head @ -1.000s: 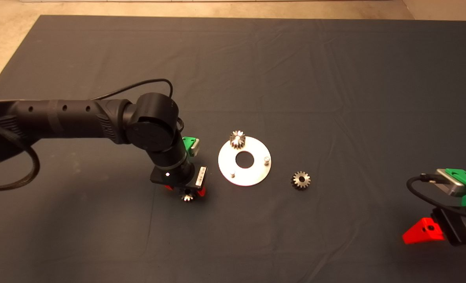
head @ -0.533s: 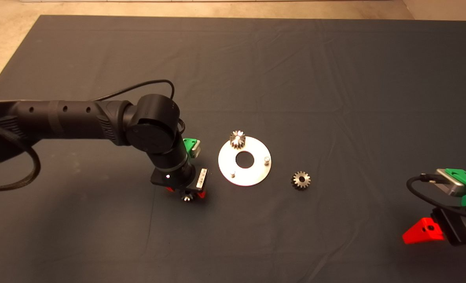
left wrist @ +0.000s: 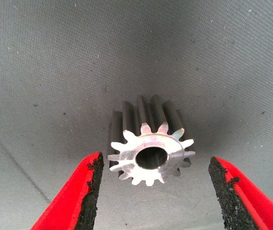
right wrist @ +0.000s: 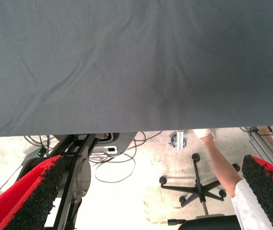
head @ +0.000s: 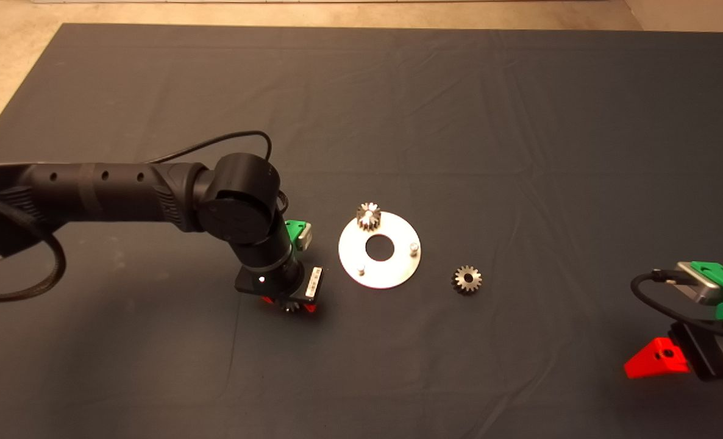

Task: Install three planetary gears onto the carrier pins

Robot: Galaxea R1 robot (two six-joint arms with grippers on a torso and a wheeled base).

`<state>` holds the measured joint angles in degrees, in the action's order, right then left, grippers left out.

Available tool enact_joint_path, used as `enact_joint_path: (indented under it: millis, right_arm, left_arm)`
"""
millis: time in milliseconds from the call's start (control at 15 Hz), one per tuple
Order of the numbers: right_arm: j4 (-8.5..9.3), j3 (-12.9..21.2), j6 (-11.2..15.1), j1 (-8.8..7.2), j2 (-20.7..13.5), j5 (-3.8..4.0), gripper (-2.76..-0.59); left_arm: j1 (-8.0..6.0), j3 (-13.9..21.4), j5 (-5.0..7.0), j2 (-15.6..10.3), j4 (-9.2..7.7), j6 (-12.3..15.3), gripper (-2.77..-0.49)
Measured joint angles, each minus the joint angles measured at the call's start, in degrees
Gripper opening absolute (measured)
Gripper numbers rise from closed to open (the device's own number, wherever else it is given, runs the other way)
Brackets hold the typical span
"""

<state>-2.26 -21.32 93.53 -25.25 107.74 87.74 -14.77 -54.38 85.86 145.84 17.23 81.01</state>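
A shiny round disc (head: 398,268) with a centre hole lies mid-mat. One planetary gear (head: 368,217) sits on its far carrier pin. Two other carrier pins (head: 414,247) (head: 361,269) stand bare. A second gear (head: 467,279) lies flat on the mat to the disc's right. The third gear (head: 289,306) (left wrist: 150,146) lies left of the disc, between the open fingers of my left gripper (head: 290,303) (left wrist: 153,184), which hangs low over it without touching. My right gripper (right wrist: 150,191) (head: 657,358) stands open and empty at the mat's lower right edge.
The dark mat (head: 520,122) is wrinkled, with pale floor beyond its far and left edges. Past the mat edge, the right wrist view shows cables, an office chair base (right wrist: 198,187) and a person's leg (right wrist: 227,175).
My left gripper has closed a little and shifted slightly over the third gear, so that in the head view the wrist now hides most of it. The right arm has not moved.
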Motion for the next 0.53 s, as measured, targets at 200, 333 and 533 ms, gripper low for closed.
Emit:
enact_joint_path:
  millis: [200,333,533]
  right_arm:
    - [0.00,0.0,0.0,0.00,0.0,0.00,-0.60]
    - [0.00,0.0,0.0,0.00,0.0,-0.02,-0.60]
    - [0.00,0.0,0.0,0.00,0.0,0.00,-0.60]
  left_arm:
    - [0.00,-0.6,0.02,0.4,0.00,0.0,-1.75]
    - [0.00,-1.6,0.33,1.4,0.05,0.1,-1.89]
    - [0.01,-2.0,0.41,2.3,0.07,0.1,-1.92]
